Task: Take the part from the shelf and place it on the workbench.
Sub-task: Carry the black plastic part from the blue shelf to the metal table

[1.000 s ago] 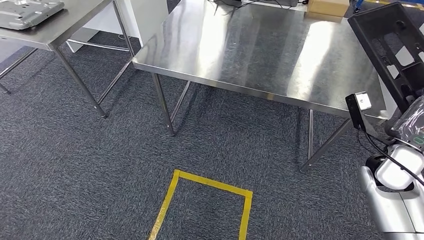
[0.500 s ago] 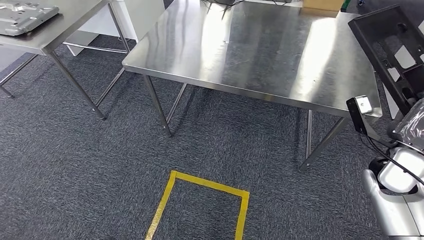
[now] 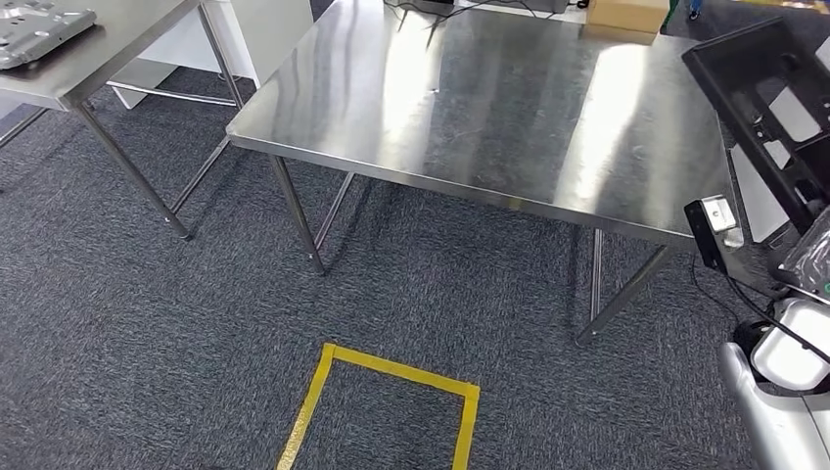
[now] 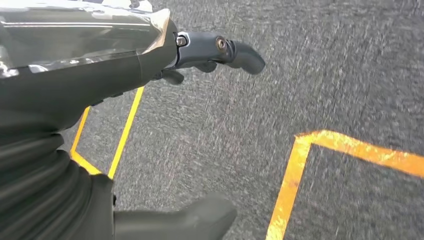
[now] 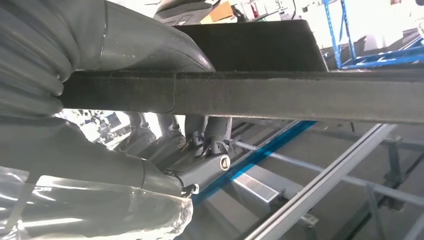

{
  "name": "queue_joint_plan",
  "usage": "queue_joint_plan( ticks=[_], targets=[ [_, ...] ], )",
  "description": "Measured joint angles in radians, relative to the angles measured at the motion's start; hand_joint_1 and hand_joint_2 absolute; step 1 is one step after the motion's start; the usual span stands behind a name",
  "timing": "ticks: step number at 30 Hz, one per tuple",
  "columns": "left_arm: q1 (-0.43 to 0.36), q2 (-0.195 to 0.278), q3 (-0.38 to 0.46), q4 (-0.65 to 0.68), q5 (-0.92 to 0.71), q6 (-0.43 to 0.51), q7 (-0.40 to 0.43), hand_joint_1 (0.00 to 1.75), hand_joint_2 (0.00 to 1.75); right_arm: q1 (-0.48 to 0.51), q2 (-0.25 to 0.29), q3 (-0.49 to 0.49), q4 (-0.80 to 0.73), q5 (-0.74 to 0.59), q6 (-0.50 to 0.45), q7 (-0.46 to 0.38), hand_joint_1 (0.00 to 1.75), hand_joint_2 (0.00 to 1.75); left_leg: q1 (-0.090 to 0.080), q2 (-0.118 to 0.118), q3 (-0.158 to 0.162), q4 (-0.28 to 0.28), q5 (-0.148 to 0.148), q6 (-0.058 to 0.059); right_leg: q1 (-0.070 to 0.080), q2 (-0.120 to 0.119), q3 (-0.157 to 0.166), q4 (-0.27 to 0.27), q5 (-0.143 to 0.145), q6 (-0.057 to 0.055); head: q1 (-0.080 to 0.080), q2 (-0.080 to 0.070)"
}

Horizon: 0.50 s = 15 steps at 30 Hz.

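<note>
Head view: black part [image 3: 773, 103] cut off at frame edge. Right hand [image 5: 150, 100] grips it, fingers mostly hidden. Left hand [image 4: 150, 65] empty, fingers spread. No readable labels.

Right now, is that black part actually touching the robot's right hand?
Touching. The right wrist view shows the right hand wrapped around the black part's edge, thumb on one side and fingers on the other.

Steel workbench [image 3: 509, 108] top bare across near and middle — open for passage. Obstacles: cardboard box [image 3: 626, 14] and cables [image 3: 445, 10] along far edge only.
</note>
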State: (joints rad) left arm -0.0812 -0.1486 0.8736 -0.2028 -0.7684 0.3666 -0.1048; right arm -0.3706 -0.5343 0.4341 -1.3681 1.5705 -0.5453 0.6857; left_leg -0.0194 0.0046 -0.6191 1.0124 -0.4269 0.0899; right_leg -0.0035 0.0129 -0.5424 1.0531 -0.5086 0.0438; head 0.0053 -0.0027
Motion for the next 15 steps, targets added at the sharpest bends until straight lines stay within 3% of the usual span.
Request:
queue_joint_plan(
  ticks=[1,3,5,6,7,9,11,13,15],
  targets=[
    [0.000,0.000,0.000,0.000,-0.002,0.000,0.001,0.00,1.75,0.000,-0.002,-0.001,-0.003,0.000,0.003,0.000,1.75,1.75,0.003,-0.001,0.010,-0.006,0.001,0.000,-0.002,-0.002,-0.018,0.035,-0.017,0.001,0.001,0.000],
    [-0.002,-0.001,0.000,0.000,-0.006,0.000,0.003,0.00,1.75,0.000,-0.005,0.000,-0.006,0.000,0.010,0.000,1.75,1.75,0.006,-0.002,0.019,-0.009,-0.003,-0.001,-0.007,-0.003,-0.086,0.149,-0.060,0.007,0.003,0.000],
    [-0.002,-0.005,0.000,0.000,-0.008,0.000,0.005,0.00,1.75,0.005,-0.006,0.002,-0.007,0.000,0.015,0.000,1.75,1.75,0.008,-0.004,0.026,-0.009,-0.011,-0.006,-0.015,-0.004,-0.149,0.232,-0.078,0.021,0.003,0.000],
    [-0.001,-0.007,0.000,0.000,-0.008,-0.001,0.005,0.00,1.75,0.007,-0.006,0.003,-0.007,0.000,0.017,0.000,1.75,1.75,0.010,-0.005,0.031,-0.008,-0.017,-0.010,-0.020,-0.004,-0.158,0.224,-0.064,0.034,0.003,0.000],
    [-0.001,-0.008,0.000,0.000,-0.009,-0.001,0.006,0.00,1.75,0.008,-0.006,0.004,-0.007,0.000,0.018,0.000,1.75,1.75,0.013,-0.006,0.038,-0.007,-0.023,-0.015,-0.025,-0.006,-0.147,0.177,-0.032,0.047,0.003,0.000],
    [-0.001,-0.007,0.000,0.000,-0.011,0.000,0.007,0.00,1.75,0.007,-0.006,0.007,-0.007,0.000,0.021,0.000,1.75,1.75,0.019,-0.008,0.054,-0.003,-0.037,-0.030,-0.033,-0.013,-0.100,0.040,0.043,0.069,0.005,0.000],
    [-0.002,-0.006,0.000,0.000,-0.013,0.001,0.010,0.00,1.75,0.003,-0.004,0.013,-0.008,0.000,0.026,0.000,1.75,1.75,0.018,-0.007,0.057,0.002,-0.050,-0.044,-0.029,-0.022,-0.075,-0.031,0.070,0.054,0.012,0.000],
    [-0.001,-0.006,0.000,0.000,-0.015,0.001,0.013,0.00,1.75,0.001,-0.003,0.019,-0.009,0.000,0.034,0.000,1.75,1.75,0.015,-0.005,0.056,0.009,-0.058,-0.054,-0.026,-0.023,-0.073,-0.033,0.067,0.023,0.013,0.000],
    [-0.001,-0.006,0.000,0.000,-0.019,0.001,0.017,0.00,1.75,-0.005,0.001,0.027,-0.010,0.000,0.044,0.000,1.75,1.75,0.017,-0.005,0.050,0.031,-0.070,-0.064,-0.031,-0.019,-0.065,-0.031,0.066,0.006,0.009,0.000]
  ],
)
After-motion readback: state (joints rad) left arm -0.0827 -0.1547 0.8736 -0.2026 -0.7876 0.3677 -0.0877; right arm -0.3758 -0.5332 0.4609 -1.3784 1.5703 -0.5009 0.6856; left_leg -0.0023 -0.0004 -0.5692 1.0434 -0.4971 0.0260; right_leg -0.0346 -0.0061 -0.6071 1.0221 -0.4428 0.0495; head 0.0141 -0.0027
